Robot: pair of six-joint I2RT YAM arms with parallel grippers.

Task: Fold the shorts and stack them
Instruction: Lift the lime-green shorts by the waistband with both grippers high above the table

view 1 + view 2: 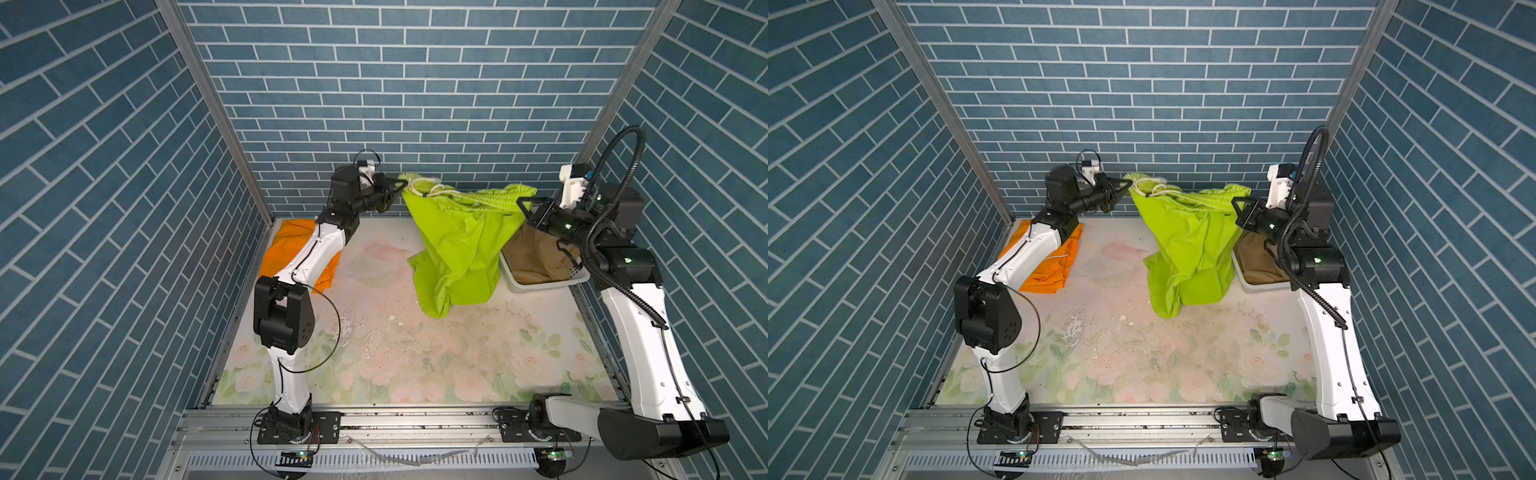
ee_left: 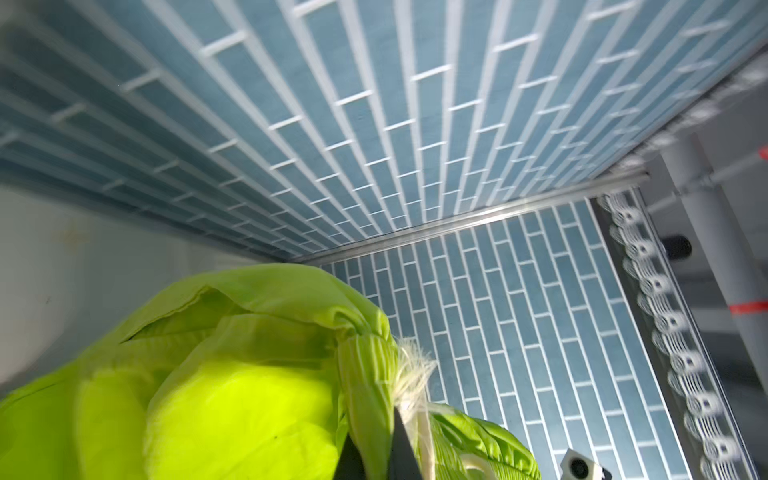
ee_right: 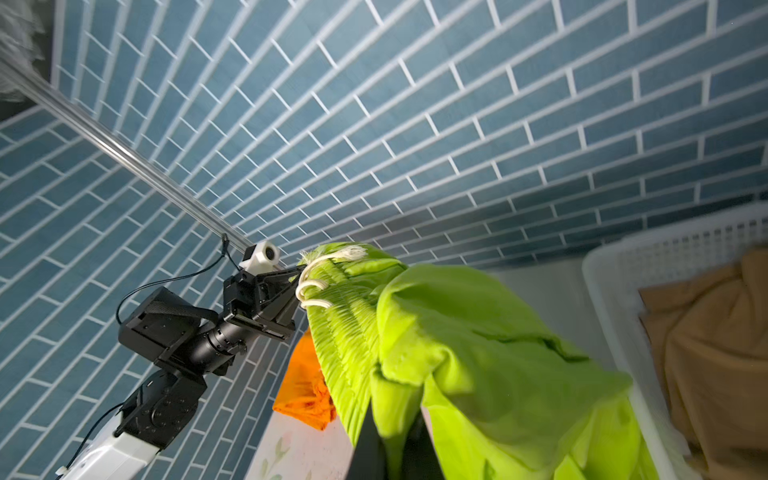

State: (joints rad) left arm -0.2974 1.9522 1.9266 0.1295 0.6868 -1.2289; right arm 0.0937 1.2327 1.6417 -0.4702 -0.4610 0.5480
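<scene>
The lime green shorts (image 1: 457,249) (image 1: 1187,257) hang by their waistband, held up between both grippers, with the legs drooping onto the table. My left gripper (image 1: 401,187) (image 2: 376,453) is shut on the waistband end next to the white cord. At the other end of the waistband my right gripper (image 1: 521,203) (image 3: 395,453) is shut on the lime green cloth (image 3: 478,332). The orange shorts (image 1: 291,245) (image 3: 303,386) lie at the back left, partly under the left arm. The tan shorts (image 1: 536,257) (image 3: 715,332) lie in the basket.
A white perforated basket (image 1: 540,286) (image 3: 615,299) stands at the back right, under the right arm. Blue brick-patterned walls close in the back and both sides. The floral table top (image 1: 415,353) stretches to the metal rail at the front.
</scene>
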